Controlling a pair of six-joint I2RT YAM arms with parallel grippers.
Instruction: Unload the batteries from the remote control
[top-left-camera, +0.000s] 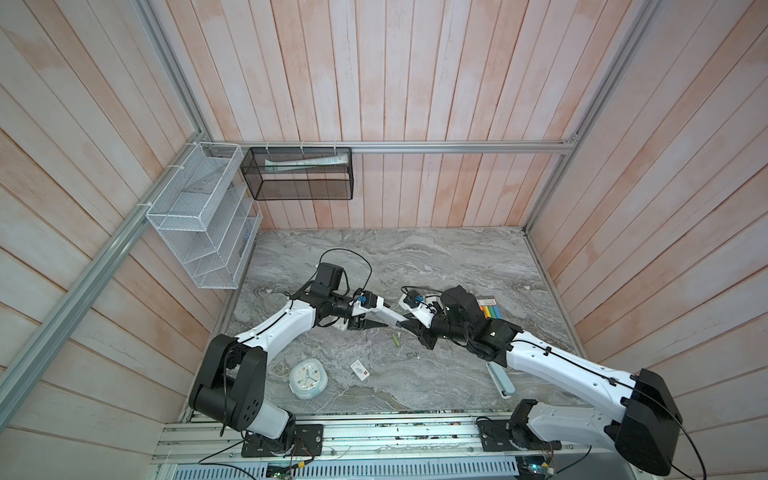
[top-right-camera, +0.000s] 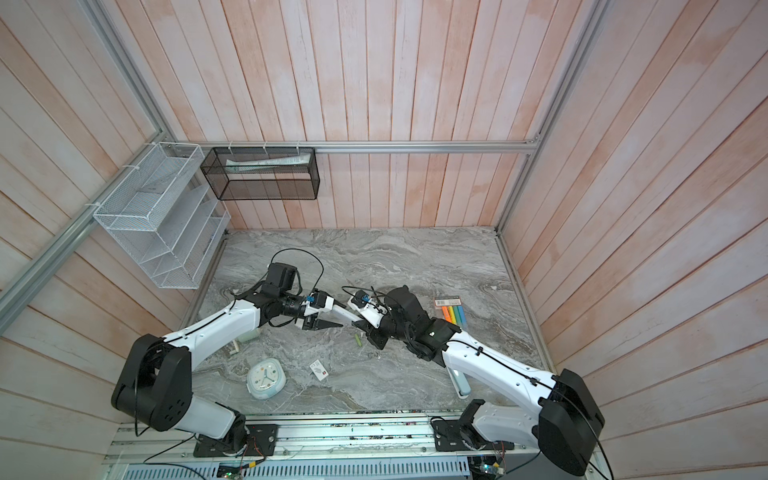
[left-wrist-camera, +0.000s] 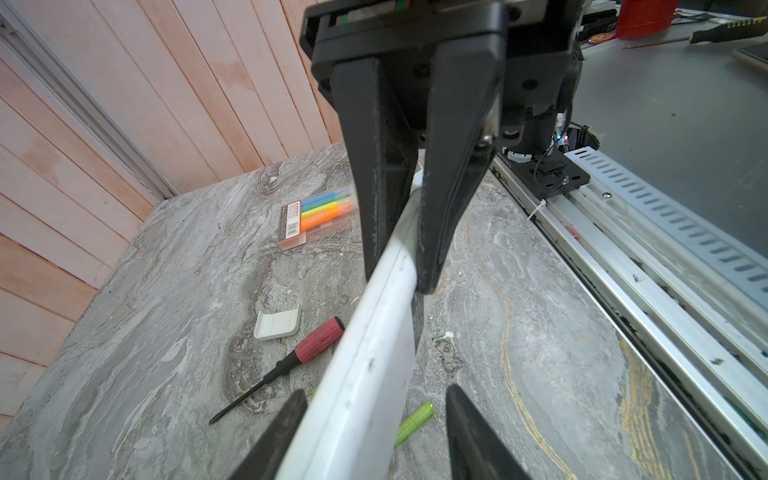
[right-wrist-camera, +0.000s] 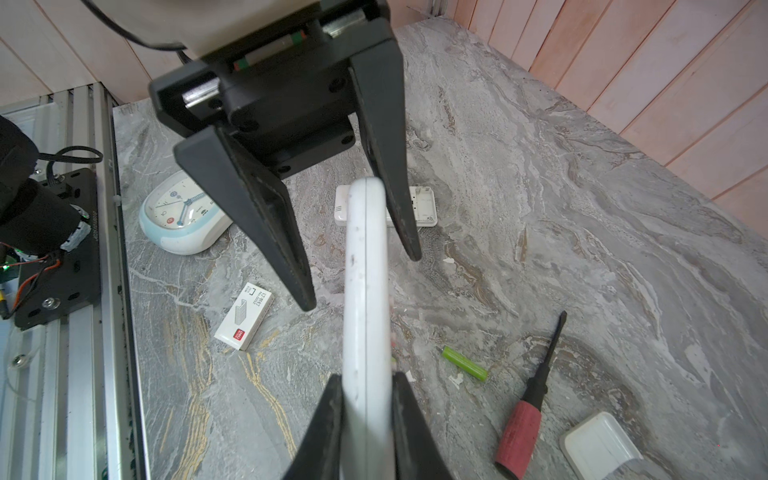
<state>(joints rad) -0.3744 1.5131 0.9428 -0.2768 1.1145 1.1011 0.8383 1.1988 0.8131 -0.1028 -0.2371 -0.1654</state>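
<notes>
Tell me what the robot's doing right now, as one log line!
right claw: shut on remote | left claw: open, straddling the remote's other end | battery: one green, loose on table

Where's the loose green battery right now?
In both top views the battery lies flat on the table near the middle, just in front of the held remote; the right wrist view shows the screwdriver beside it, not touching.

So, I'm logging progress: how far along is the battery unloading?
Done: a cover lies loose and one battery is on the table. In hand: right gripper clamps the remote on edge, and left gripper is open around its other end. Left: whatever is inside; its compartment is hidden.
</notes>
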